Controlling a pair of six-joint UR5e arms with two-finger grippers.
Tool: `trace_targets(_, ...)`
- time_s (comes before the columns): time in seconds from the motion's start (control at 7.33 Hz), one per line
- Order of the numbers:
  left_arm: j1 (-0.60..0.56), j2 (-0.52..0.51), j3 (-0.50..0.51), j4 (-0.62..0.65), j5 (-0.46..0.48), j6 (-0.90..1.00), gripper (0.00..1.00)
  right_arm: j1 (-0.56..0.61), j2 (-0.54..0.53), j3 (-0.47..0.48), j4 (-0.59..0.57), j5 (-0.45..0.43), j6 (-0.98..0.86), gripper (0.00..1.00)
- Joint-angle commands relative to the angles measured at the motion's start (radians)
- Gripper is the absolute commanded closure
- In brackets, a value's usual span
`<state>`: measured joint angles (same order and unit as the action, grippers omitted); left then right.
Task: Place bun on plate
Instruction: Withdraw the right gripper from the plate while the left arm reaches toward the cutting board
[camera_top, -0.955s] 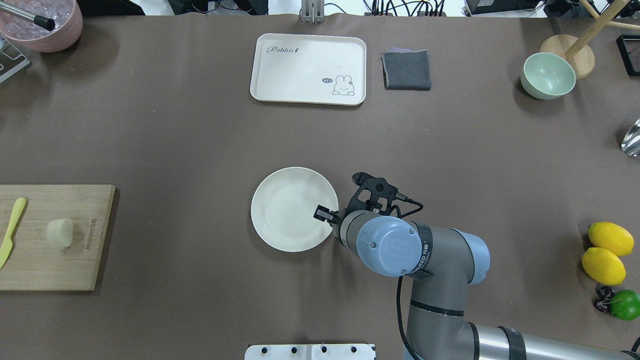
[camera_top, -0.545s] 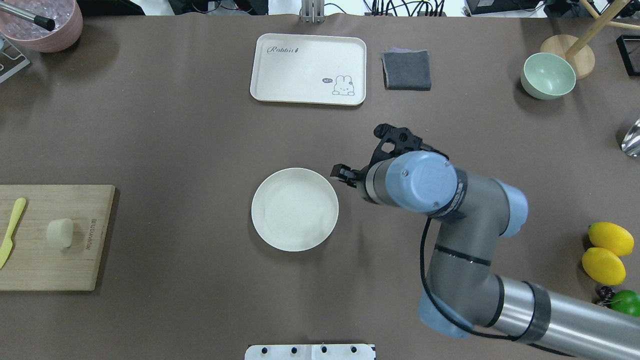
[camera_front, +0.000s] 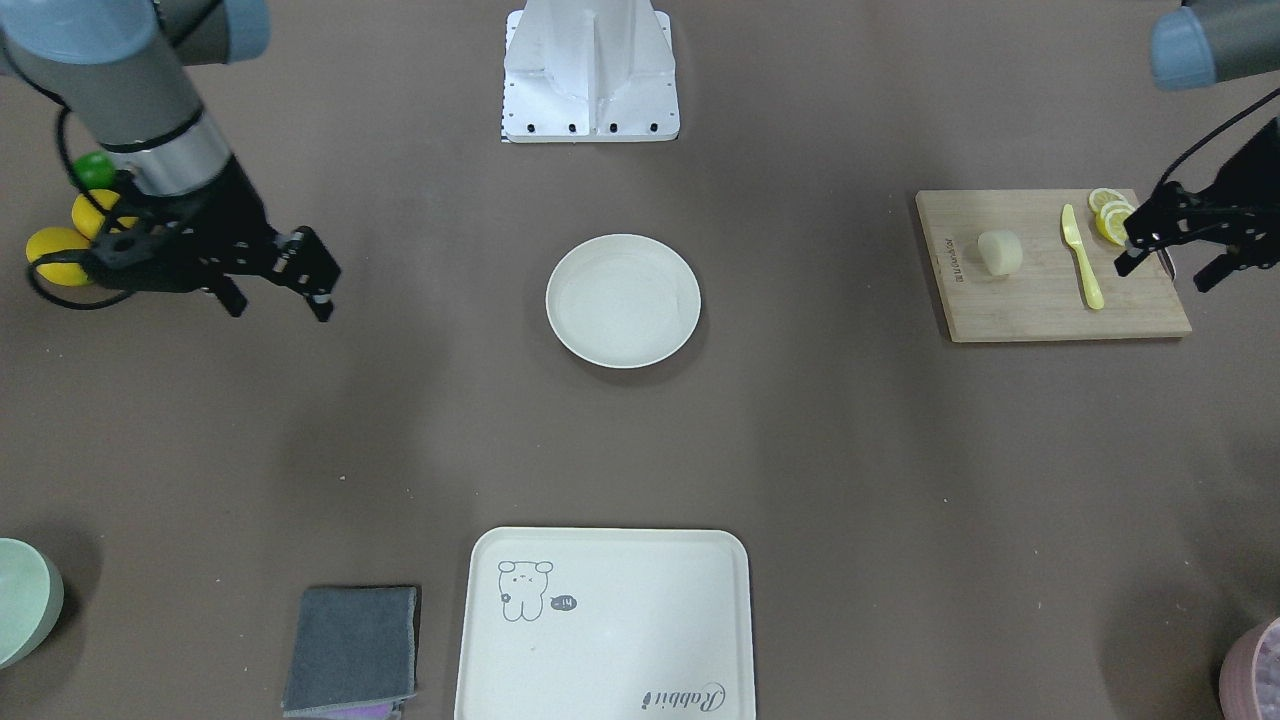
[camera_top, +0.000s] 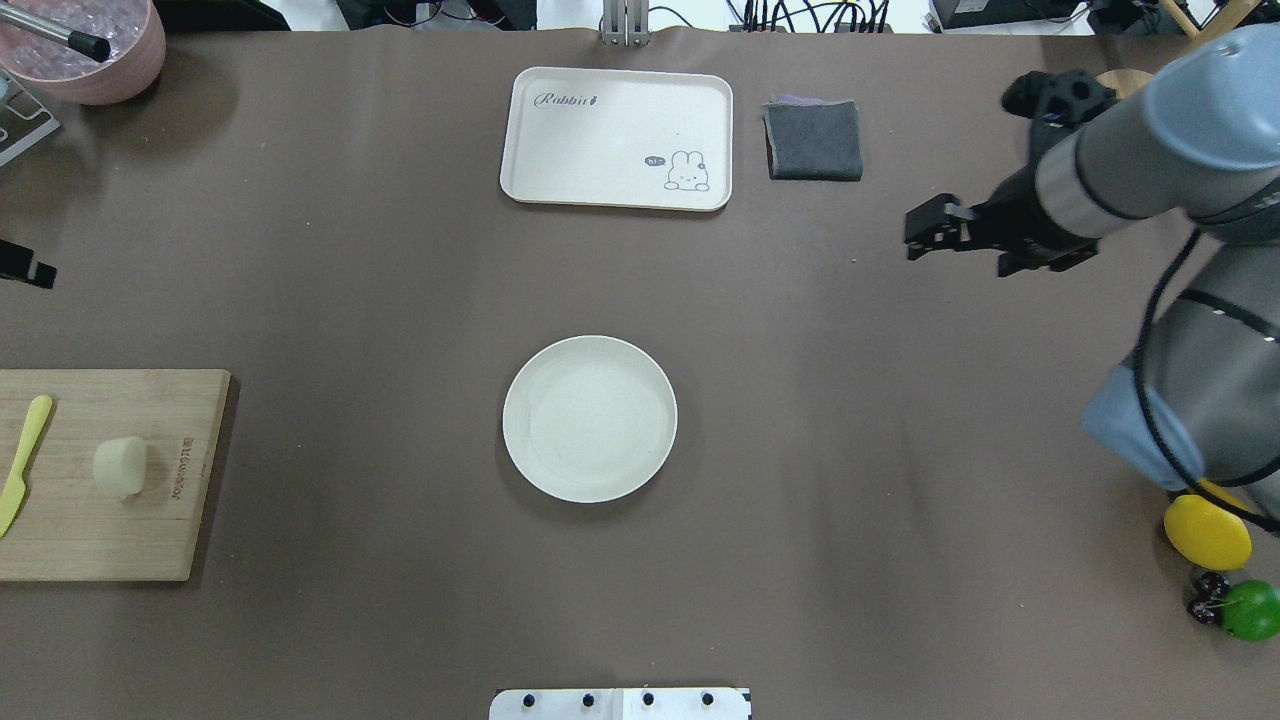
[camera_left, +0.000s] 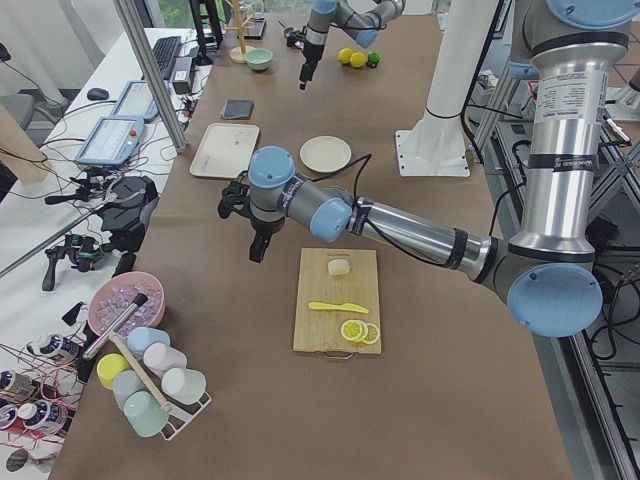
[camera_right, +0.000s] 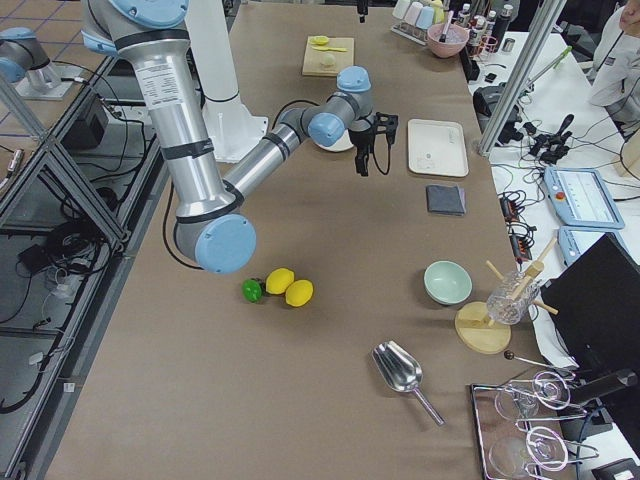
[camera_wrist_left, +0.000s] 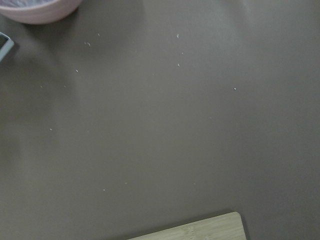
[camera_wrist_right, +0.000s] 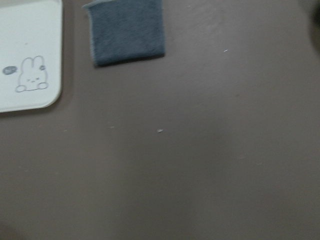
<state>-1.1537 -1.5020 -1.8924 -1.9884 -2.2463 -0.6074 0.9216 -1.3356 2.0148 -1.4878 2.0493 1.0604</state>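
Bun (camera_top: 120, 466) on wooden cutting board (camera_top: 110, 530) at table's left end; plate (camera_top: 590, 418) at table centre, well apart from it. Left gripper (camera_front: 1163, 275) hovers just past board's far edge, jaws wide, holding nothing. Right gripper (camera_front: 280, 308) farther out near grey cloth (camera_top: 813, 140), jaws wide, holding nothing

This is a robotics lab, not a home kitchen. The long brown-covered surface (camera_top: 860, 420) carries a white arm pedestal (camera_left: 455, 85) and aluminium frame posts (camera_left: 150, 70). A side bench (camera_left: 40, 215) beside it holds teach pendants (camera_left: 108, 140), a keyboard (camera_left: 165, 56) and loose cables (camera_top: 790, 14).
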Motion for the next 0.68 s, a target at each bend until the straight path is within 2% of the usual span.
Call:
trace_targets(0.0, 0.196, 0.104, -0.005, -0.140, 0.164, -0.204, 0.02, 0.239, -0.190, 0.048, 0.000, 0.174, -0.344, 0.00)
trace_targets(0.14, 0.271, 0.167, 0.001, -0.236, 0.212, -0.282, 0.03, 0.357, -0.288, 0.045, 0.003, 0.248, -0.552, 0.00)
trace_targets(0.27, 0.342, 0.211, 0.007, -0.315, 0.250, -0.339, 0.03, 0.425, -0.350, 0.041, 0.004, 0.265, -0.680, 0.00)
trace_targets(0.55, 0.437, 0.215, 0.033, -0.343, 0.327, -0.411, 0.03, 0.461, -0.373, 0.038, 0.004, 0.275, -0.724, 0.00)
